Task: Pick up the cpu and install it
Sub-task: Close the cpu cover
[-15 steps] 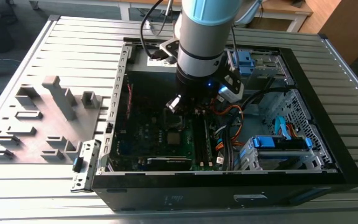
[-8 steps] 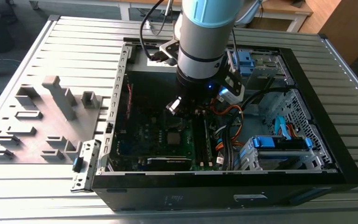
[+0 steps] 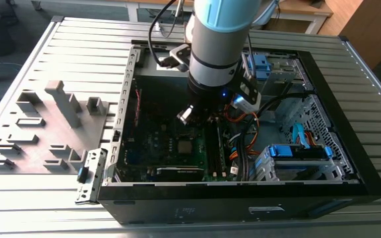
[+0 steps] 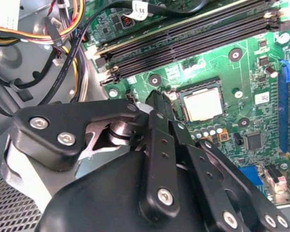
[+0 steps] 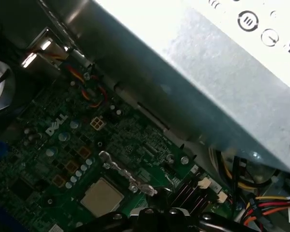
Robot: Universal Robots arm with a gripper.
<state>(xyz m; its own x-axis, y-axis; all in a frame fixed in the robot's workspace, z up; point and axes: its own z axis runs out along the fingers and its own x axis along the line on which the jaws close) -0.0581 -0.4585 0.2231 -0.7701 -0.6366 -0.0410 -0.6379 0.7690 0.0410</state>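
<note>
Open computer case lies on a slatted metal table; arm reaches down into it and hides the upper middle of the board; the cpu sits flat in its socket on the green motherboard, silver top up, nothing holding it; clearer in both wrist views, though its near edge in the second wrist view is cut by the socket frame; gripper hangs over the board just beside the cpu, not visibly touching it; its black linkage blocks much of the second wrist view, and the gripper is shut, holding nothing; in the exterior view the gripper tip is lost in the dark interior; silver metal lever lies next to the socket, exact position unclear; black memory slots run alongside; coloured cables bunch at the board edge; grey box looms over the board, cut off by the frame; grey fixture plate rests on the table at the exterior view's left.
</note>
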